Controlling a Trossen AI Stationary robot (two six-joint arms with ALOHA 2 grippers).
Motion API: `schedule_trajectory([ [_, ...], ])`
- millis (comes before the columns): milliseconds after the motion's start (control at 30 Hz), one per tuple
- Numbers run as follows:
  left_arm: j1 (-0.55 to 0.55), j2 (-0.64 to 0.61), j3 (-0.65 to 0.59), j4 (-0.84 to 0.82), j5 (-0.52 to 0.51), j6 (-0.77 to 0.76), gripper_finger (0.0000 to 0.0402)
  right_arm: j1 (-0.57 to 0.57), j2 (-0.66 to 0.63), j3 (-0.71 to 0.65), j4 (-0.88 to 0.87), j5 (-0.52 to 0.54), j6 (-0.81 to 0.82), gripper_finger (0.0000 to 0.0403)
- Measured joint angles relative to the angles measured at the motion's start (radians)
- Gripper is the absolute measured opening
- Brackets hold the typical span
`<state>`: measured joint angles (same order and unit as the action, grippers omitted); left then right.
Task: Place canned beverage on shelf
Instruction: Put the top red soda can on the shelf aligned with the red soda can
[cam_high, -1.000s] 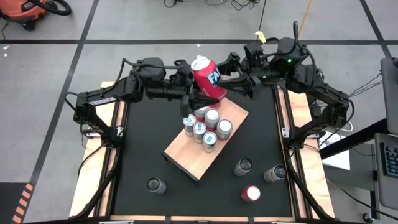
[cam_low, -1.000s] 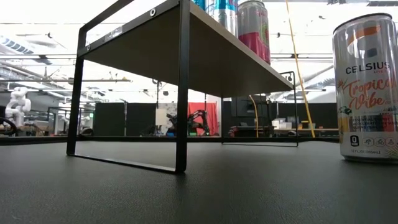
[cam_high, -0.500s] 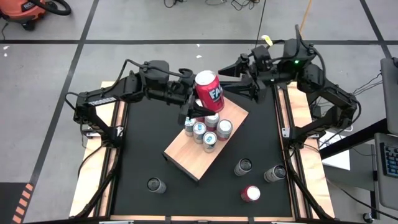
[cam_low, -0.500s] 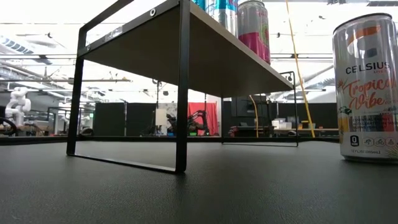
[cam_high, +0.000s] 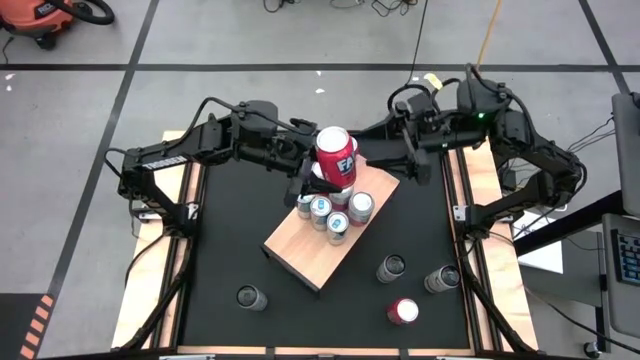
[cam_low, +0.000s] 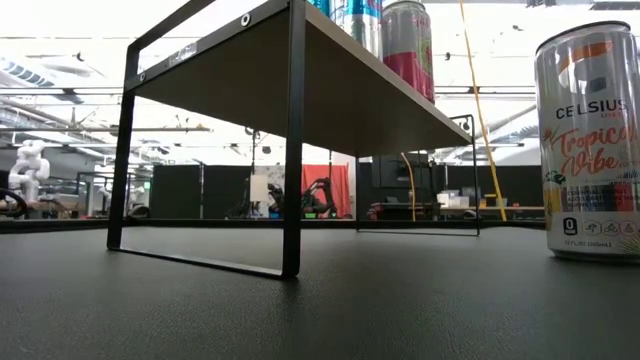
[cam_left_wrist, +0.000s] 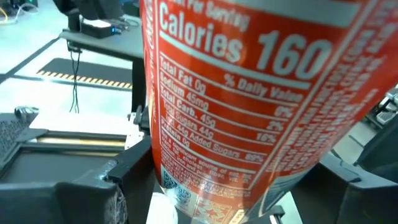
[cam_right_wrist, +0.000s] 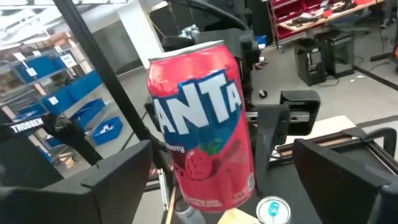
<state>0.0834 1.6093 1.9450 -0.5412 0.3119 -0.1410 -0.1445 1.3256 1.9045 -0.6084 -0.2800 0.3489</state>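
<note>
The left gripper (cam_high: 322, 178) holds the red Fanta can (cam_high: 335, 156) in its jaws, nearly upright, above the far end of the shelf (cam_high: 318, 252). Directly under the can, six cans (cam_high: 328, 210) stand close together on that far end of the shelf. The near half of the shelf is bare wood up to its near edge. The right gripper (cam_high: 412, 150) hangs just beyond the shelf's far right corner, apart from the can, its jaws wide and holding nothing. On the black surface (cam_high: 225, 225), three cans (cam_high: 418, 287) stand to the right of the shelf's near end and one can (cam_high: 249, 297) stands to its left, all well apart from the shelf.
</note>
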Motion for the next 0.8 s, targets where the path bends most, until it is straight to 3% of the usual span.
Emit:
schedule_trajectory([
  [167,0.0,0.0,0.0,-0.028,-0.009,0.0,0.0283,0.038,0.012,0.0,0.011,0.089,-0.021,0.0396],
  [800,0.0,0.0,0.0,-0.099,-0.021,0.0,0.0283,0.102,0.098,0.0,0.099,0.126,-0.031,0.0398],
])
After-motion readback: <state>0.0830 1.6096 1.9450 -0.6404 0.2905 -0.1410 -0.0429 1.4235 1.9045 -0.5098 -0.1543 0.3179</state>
